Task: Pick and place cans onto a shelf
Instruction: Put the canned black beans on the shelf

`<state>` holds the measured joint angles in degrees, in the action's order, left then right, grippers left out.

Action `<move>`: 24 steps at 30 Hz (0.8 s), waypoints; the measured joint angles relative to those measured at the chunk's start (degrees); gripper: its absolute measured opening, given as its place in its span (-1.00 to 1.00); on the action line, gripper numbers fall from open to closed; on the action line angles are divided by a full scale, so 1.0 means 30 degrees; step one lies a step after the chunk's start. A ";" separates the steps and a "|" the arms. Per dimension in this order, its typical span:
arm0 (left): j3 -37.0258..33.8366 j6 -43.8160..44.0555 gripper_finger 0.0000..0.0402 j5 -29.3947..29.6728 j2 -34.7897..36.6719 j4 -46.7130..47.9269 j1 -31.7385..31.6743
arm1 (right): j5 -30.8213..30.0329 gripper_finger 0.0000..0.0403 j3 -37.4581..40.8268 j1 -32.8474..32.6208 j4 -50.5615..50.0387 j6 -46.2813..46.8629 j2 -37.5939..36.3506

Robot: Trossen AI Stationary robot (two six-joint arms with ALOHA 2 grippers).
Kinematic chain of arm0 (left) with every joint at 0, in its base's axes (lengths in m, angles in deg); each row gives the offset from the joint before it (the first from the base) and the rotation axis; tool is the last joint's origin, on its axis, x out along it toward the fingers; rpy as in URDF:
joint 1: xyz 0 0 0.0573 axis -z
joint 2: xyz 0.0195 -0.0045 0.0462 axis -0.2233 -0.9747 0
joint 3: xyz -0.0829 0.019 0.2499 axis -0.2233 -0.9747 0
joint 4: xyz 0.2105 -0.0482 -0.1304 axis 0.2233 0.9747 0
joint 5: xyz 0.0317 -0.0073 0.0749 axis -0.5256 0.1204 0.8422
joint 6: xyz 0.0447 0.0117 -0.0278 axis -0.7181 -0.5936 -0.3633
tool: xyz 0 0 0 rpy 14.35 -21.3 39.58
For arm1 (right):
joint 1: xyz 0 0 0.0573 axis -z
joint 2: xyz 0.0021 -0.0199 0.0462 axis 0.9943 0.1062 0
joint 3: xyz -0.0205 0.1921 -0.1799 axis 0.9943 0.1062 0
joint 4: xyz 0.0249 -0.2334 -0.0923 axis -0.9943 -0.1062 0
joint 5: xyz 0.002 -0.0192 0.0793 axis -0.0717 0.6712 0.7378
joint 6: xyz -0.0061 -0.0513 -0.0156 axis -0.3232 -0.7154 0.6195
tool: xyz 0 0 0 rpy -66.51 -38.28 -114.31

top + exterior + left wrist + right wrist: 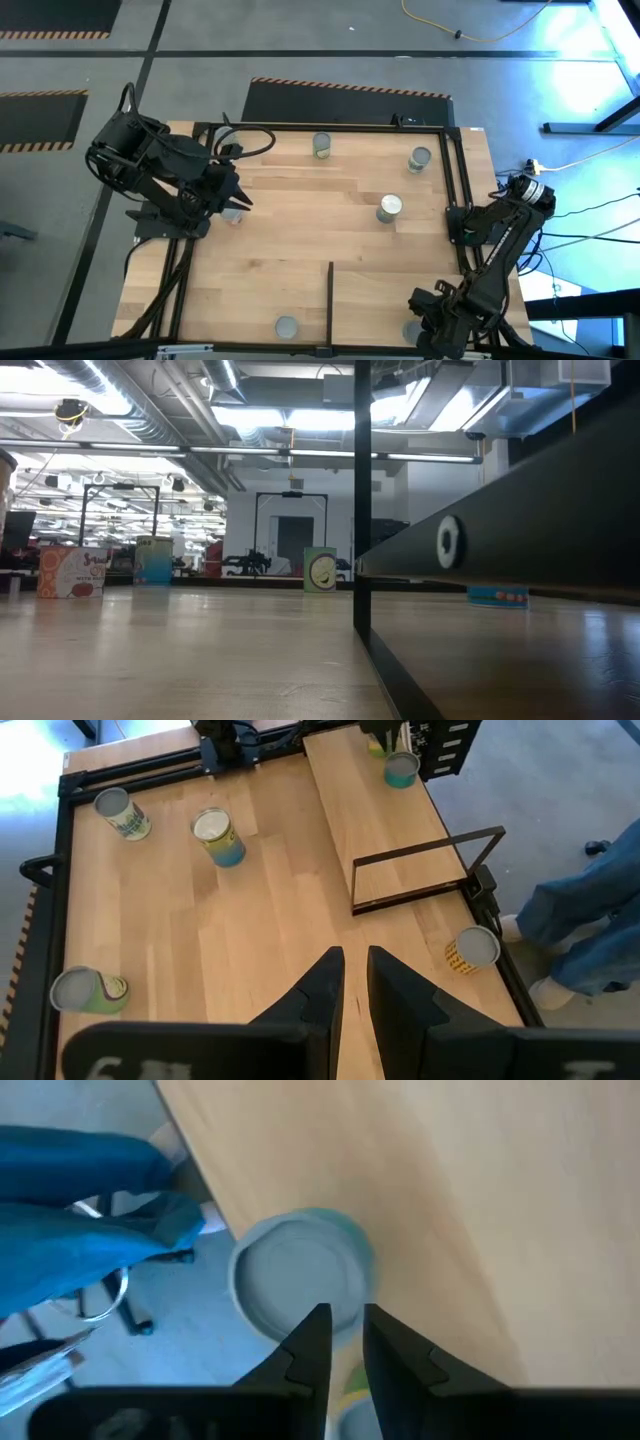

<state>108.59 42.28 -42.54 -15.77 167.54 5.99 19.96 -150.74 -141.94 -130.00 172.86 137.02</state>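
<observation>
My right gripper (425, 318) (345, 1315) stands open at the table's near right corner, pointing steeply down. Its fingertips are over the near rim of a can (300, 1280) (412, 331) with a grey top and greenish side. This can stands upright on the shelf (385, 300), close to the table's near edge, right of the black divider bar (330, 292). I see no touch between fingers and can. My left gripper (238, 200) (355, 960) waits raised over the table's left part, open by a narrow gap, nothing between its fingers.
Other cans stand on the tabletop: at the far edge (321, 146), far right (419, 159), middle right (389, 208), under my left arm (233, 212), and by the near edge left of the divider (287, 327). A person in blue (580, 920) stands by the near edge.
</observation>
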 joint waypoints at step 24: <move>-0.4553 0.7177 -0.79 -0.1913 -0.0007 -0.0023 0.1806 | -0.9943 -0.68 -0.9950 0.1003 -1.2417 -0.4313 -0.0007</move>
<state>94.94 63.81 -48.28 -15.79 167.47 11.41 -9.87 -180.59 -138.93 -167.25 159.92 137.00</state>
